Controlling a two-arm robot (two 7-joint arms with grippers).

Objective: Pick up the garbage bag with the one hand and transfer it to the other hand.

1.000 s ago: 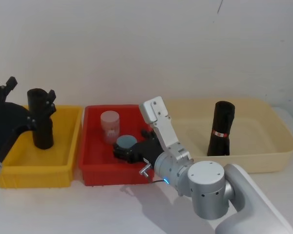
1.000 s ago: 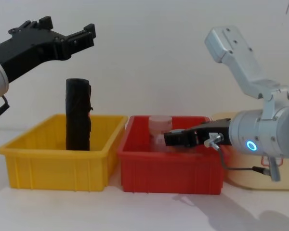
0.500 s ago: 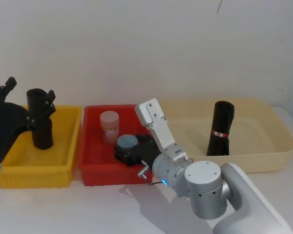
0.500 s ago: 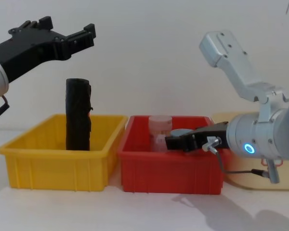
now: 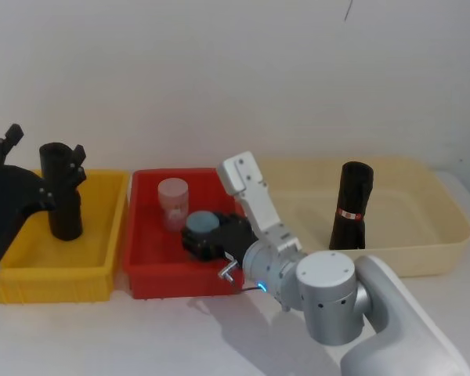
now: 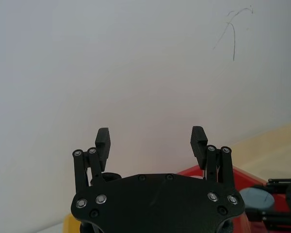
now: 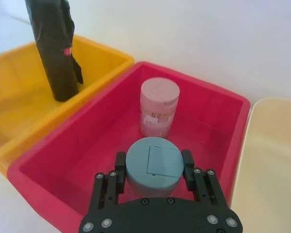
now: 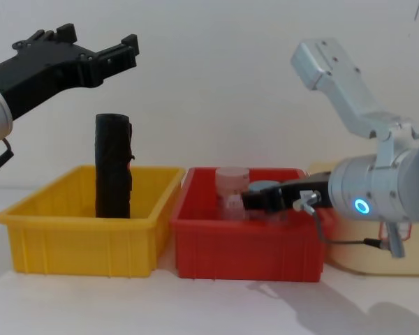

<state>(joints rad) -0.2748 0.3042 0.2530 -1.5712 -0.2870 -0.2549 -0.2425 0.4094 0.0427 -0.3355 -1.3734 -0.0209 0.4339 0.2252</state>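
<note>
Two grippers logged. Garbage bag [image 5: 352,205] stood upright in cream tray [image 5: 446,205], off right gripper's [image 7: 153,171] right; jaws gripped blue-lidded jar [image 7: 153,165]. Left gripper [image 8: 101,54] spread empty, farther.

Robot test bench, lab-like: bare white wall [image 5: 219,70] ahead of me, plain white surface [image 5: 102,337], three plastic sorting bins in row, yellow [image 5: 63,274], red [image 5: 153,270], cream [image 5: 423,251].

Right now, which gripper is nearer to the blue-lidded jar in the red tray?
The right. The right gripper has its fingers on either side of the blue-lidded jar in the red tray. The left gripper hangs open, high above the yellow tray, well apart.
</note>
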